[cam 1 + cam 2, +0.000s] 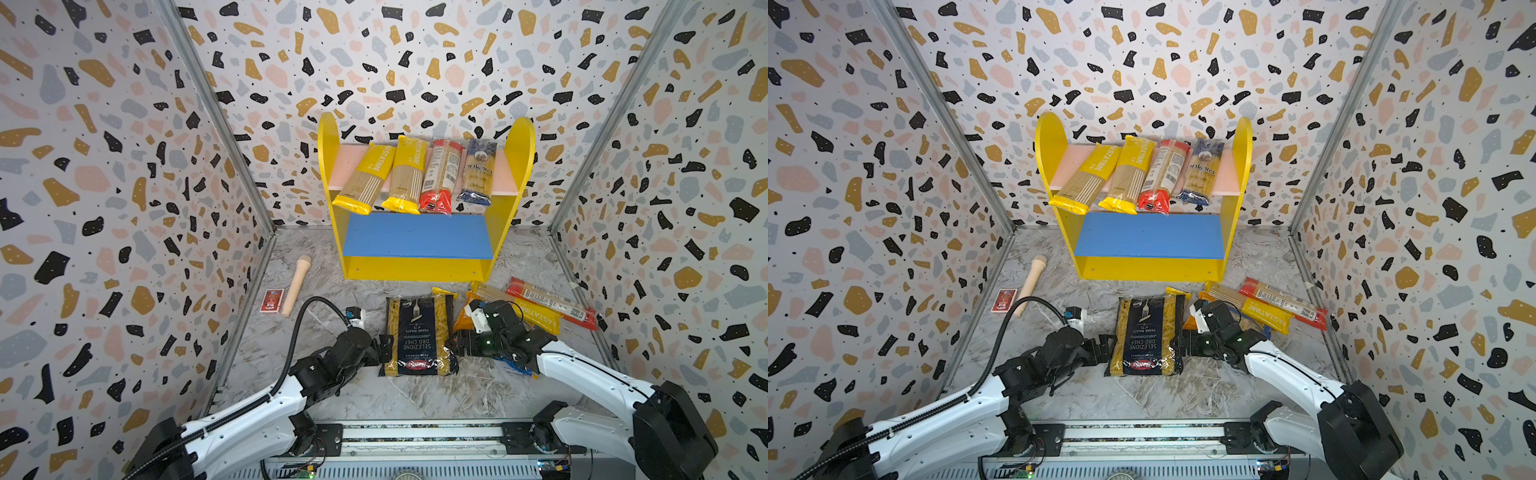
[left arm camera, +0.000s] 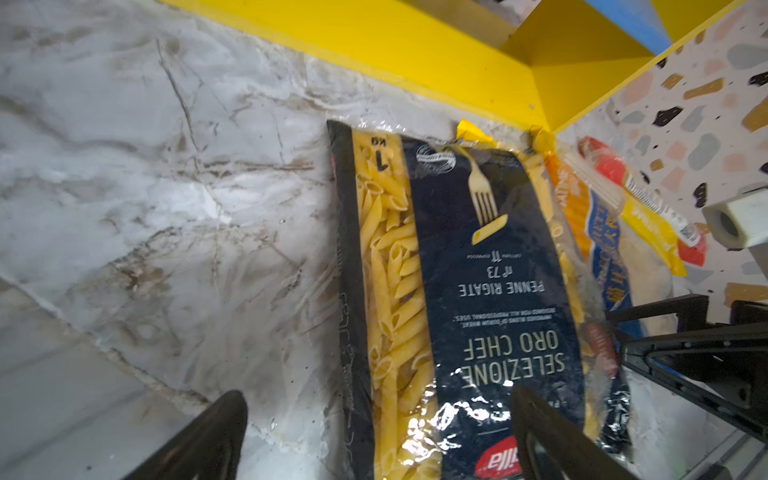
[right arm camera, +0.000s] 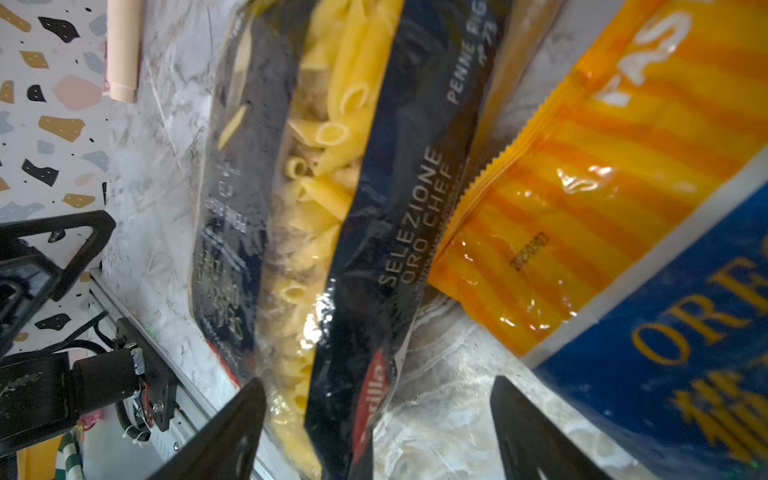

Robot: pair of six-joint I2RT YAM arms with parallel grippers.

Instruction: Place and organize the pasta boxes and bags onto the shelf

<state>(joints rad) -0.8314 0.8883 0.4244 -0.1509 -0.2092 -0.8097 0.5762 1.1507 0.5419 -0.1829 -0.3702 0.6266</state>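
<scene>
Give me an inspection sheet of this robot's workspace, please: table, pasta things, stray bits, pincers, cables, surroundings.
Surface: marble-look tabletop, streaked.
Job's things: shelf has four long packs on its pink upper board, overhanging the front; blue lower board bare; penne bag, yellow pack, red-ended pack and blue-orange bag lie on the table.
Clutter: beige stick and small red card box, left of the shelf.
Pincers: left pincer and right pincer both open, flanking the penne bag's long sides.
Cables: black ribbed hose arcs up behind the left pincer.
Surroundings: speckled walls on three sides; metal rail in front.
</scene>
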